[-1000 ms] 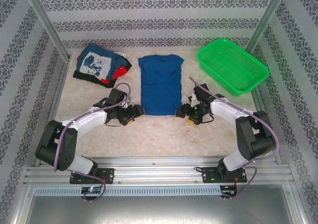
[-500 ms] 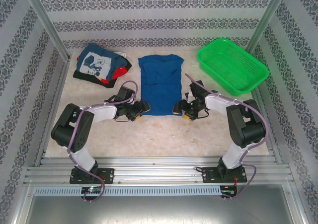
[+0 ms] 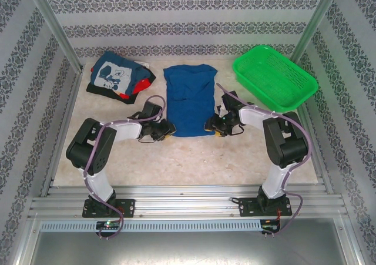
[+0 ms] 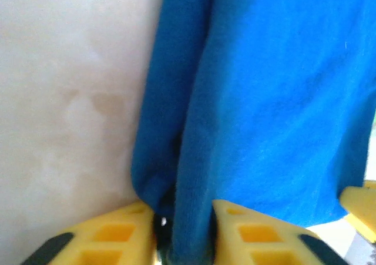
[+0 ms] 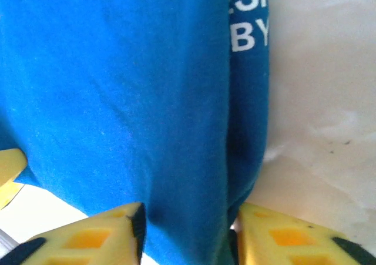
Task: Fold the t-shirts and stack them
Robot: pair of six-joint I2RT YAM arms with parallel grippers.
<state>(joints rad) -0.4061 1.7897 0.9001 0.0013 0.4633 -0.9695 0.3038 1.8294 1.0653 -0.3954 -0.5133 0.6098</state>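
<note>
A royal-blue t-shirt [image 3: 189, 100] lies folded into a long strip in the middle of the table. My left gripper [image 3: 166, 130] is at its near left corner, and in the left wrist view the yellow fingers [image 4: 111, 238] pinch a bunched fold of the blue t-shirt [image 4: 276, 100] at the left gripper [image 4: 183, 232]. My right gripper [image 3: 210, 126] is at the near right corner, and its jaws stand wider. Blue t-shirt cloth [image 5: 117, 89] with white lettering fills the gap at the right gripper [image 5: 187, 235]. A stack of folded t-shirts [image 3: 114, 77], navy on top, sits back left.
A green mesh basket [image 3: 275, 77] stands at the back right. Patterned walls and metal posts enclose the table [image 3: 194, 159]. Bare tabletop lies between the shirt and the arm bases.
Both grippers moved inward and away from me onto the near corners of the blue t-shirt, and their jaws closed on the cloth. The near hem has shifted slightly.
</note>
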